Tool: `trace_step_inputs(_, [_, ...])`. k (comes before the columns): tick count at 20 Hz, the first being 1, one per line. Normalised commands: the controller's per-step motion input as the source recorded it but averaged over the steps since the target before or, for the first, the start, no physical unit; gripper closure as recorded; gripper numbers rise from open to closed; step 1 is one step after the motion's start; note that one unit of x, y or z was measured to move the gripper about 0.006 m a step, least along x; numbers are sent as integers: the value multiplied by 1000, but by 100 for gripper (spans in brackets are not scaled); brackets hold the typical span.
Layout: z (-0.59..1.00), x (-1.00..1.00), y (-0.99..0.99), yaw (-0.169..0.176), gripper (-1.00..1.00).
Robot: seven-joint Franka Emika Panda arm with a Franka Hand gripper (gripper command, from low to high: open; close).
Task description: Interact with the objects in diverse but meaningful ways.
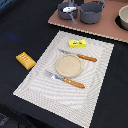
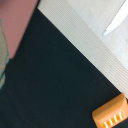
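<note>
On the striped placemat [image 1: 95, 75] we see an orange-handled fork [image 1: 65, 78], round tan plate [image 1: 68, 65], orange-handled knife [image 1: 78, 55] and yellow butter block [image 1: 78, 43]. Farther back, two grey pots [image 1: 92, 12] sit on the desk; their contents are unclear. The gripper is out of view.

On the placemat [image 1: 95, 70], the knife [image 1: 77, 55] lies behind the plate [image 1: 68, 65], the fork [image 1: 65, 79] before it, and the butter [image 1: 78, 43] farther behind.

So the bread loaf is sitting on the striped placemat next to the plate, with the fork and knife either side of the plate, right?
Not quite. The bread loaf lies off the striped placemat, on the dark cloth toward the exterior view's left; the wrist view also shows it on the dark cloth. The rest holds: the fork and knife lie either side of the plate on the placemat.
</note>
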Motion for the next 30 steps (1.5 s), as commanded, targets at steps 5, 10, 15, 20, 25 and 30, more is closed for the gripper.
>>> trace_step_inputs(5, [-101,0,-793,-52,-100])
trace_step_inputs(10, [-162,-27,-743,-61,-100])
trace_step_inputs(15, [-213,-185,-574,-106,-100])
trace_step_inputs(20, [-269,-274,-513,-113,-100])
trace_step_inputs(25, [-340,-397,-370,-145,-100])
trace_step_inputs(30, [-417,-495,-256,-186,-100])
